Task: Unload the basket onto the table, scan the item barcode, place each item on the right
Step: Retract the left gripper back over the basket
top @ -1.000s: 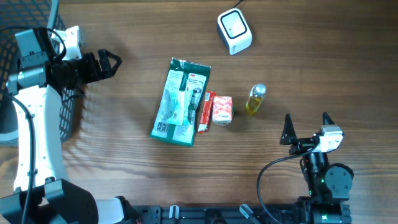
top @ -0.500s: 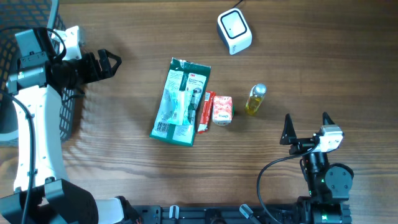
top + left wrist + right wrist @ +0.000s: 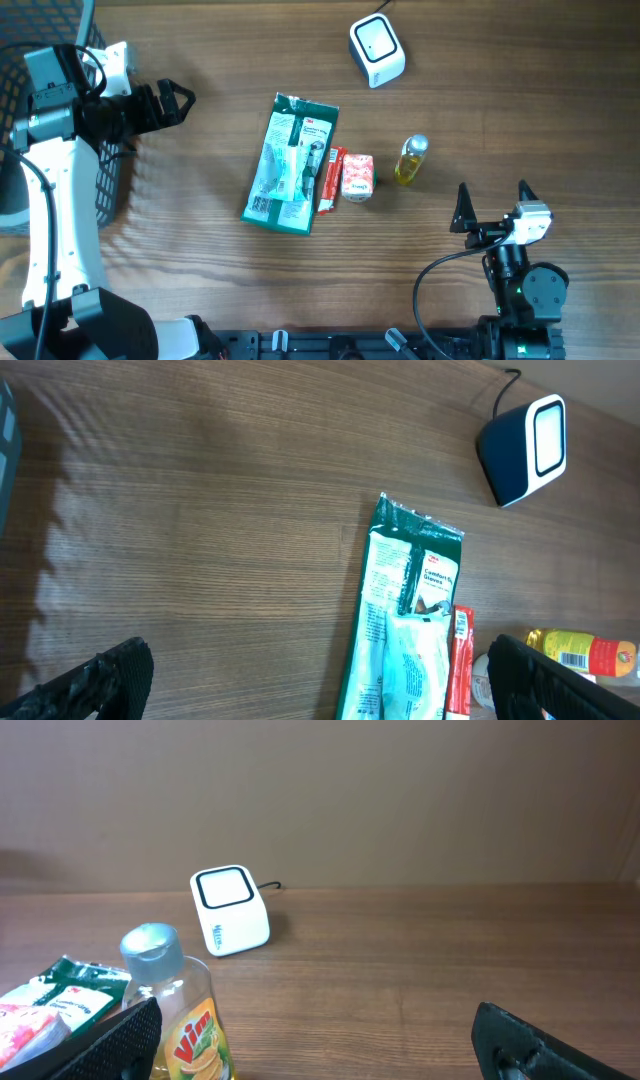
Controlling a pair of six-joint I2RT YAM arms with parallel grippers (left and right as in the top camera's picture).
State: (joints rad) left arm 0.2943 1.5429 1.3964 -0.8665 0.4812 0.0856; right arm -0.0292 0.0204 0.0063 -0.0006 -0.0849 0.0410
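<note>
Nothing has shifted in the last second: the left gripper [image 3: 185, 103] at nine o'clock and the right gripper [image 3: 492, 190] at three hang spread wide, empty. The flat green plastic packet [image 3: 290, 163], small red-and-white carton [image 3: 357, 177] and yellow bottle [image 3: 410, 160] lie mid-table, with the white cube scanner [image 3: 377, 50] apart at one o'clock.

Green/white pkt [image 3: 290, 163], red/white box [image 3: 357, 177], yellow btl [image 3: 410, 160], white/navy scanner [image 3: 377, 50], brown woodgrain table [image 3: 200, 250].

Soft, even light and sharp frames; the basket [image 3: 114, 190] throws a faint mesh shadow across the table [image 3: 500, 100].
</note>
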